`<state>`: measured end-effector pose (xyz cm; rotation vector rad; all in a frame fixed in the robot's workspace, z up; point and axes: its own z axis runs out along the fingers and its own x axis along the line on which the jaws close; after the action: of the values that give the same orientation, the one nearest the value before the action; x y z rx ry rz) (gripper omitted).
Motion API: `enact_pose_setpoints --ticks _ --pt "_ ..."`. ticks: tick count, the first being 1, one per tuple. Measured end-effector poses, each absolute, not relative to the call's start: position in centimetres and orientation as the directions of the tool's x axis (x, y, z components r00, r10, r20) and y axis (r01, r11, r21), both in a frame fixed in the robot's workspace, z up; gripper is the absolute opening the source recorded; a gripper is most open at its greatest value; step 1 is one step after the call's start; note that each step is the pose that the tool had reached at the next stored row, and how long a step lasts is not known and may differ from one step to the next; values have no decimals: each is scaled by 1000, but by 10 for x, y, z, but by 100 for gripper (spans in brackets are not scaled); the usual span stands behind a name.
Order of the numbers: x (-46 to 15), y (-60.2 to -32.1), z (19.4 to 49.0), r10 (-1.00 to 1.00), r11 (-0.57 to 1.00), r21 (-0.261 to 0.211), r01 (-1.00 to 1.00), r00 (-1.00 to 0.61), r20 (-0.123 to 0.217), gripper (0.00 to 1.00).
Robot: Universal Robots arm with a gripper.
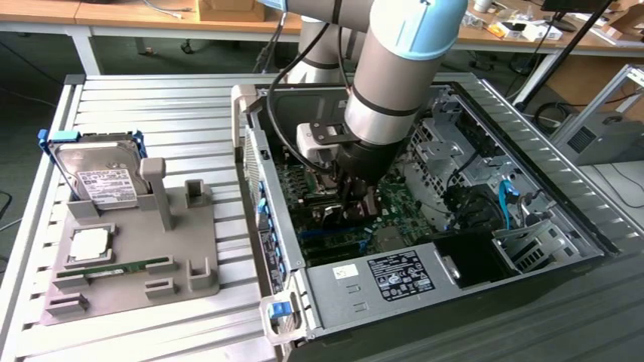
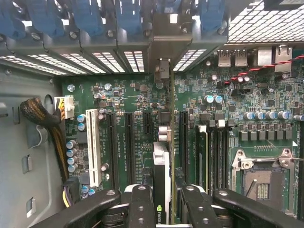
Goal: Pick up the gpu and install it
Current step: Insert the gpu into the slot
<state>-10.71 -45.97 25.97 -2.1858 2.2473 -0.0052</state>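
Note:
My gripper reaches down into the open computer case, over the motherboard. It is shut on the gpu, a thin card seen edge-on between the two black fingers. The card stands upright over a dark expansion slot in the middle of the green board. Its silver bracket sits at the rear slot openings, among the blue latches. I cannot tell whether the card's edge is seated in the slot. From the exterior view, the dark card is mostly hidden under the wrist.
A grey fixture tray at the exterior view's left holds a hard drive, a processor and a green memory stick. Inside the case are a power supply, a white slot, a processor socket and cables.

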Motion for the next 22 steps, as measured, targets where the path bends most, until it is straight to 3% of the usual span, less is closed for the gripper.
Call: enact_pose_setpoints --ticks 22 --pt "-107 -460 255 -1000 28 -7 -1000 -28 -2 27"
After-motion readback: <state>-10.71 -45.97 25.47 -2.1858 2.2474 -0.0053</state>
